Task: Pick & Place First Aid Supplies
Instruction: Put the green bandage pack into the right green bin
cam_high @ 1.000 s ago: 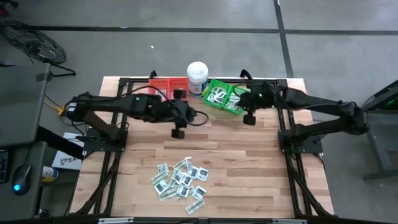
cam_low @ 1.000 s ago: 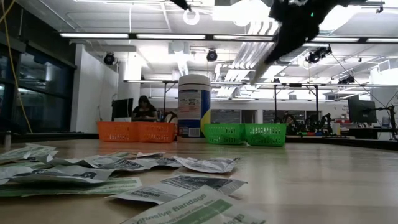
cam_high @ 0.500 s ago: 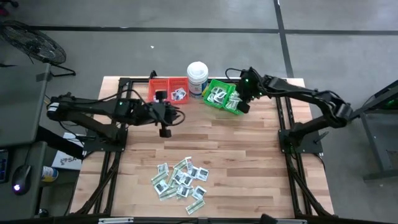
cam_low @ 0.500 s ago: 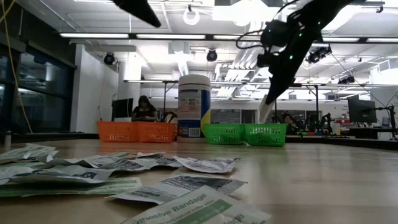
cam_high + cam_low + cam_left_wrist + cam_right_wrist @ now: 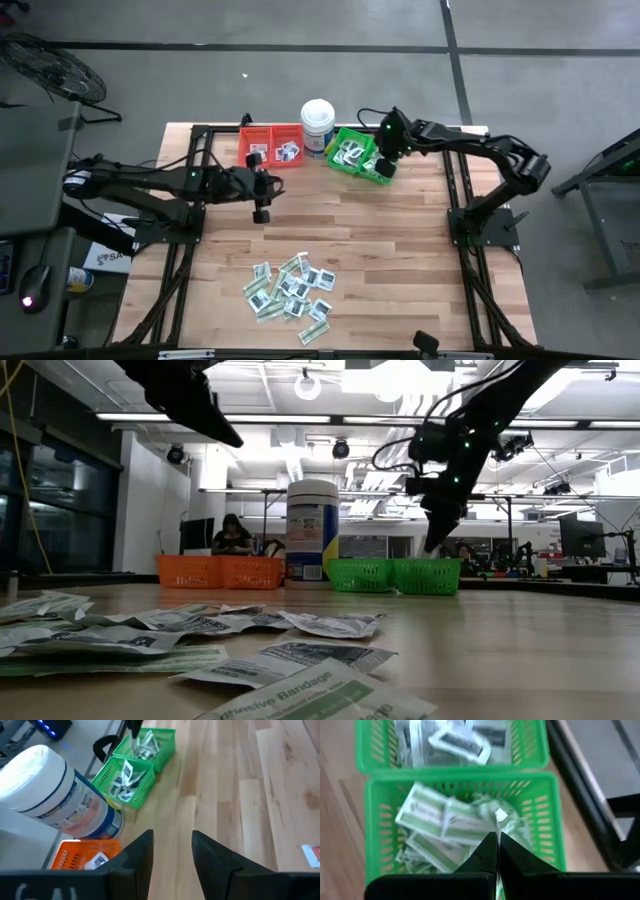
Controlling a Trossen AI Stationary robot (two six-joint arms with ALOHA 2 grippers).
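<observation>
Looking straight down, we see packets already in the green bins [image 5: 358, 155] and red bins [image 5: 272, 143] along the table's [image 5: 400, 250] far edge, while a heap of first aid supplies [image 5: 290, 292] waits near the front edge, bare wood between giving room. Through the left wrist, our left gripper [image 5: 172, 851] is part open and empty; through the right, our right gripper [image 5: 497, 851] hangs closed over a green bin, a white scrap at its tips that we cannot confirm as held.
</observation>
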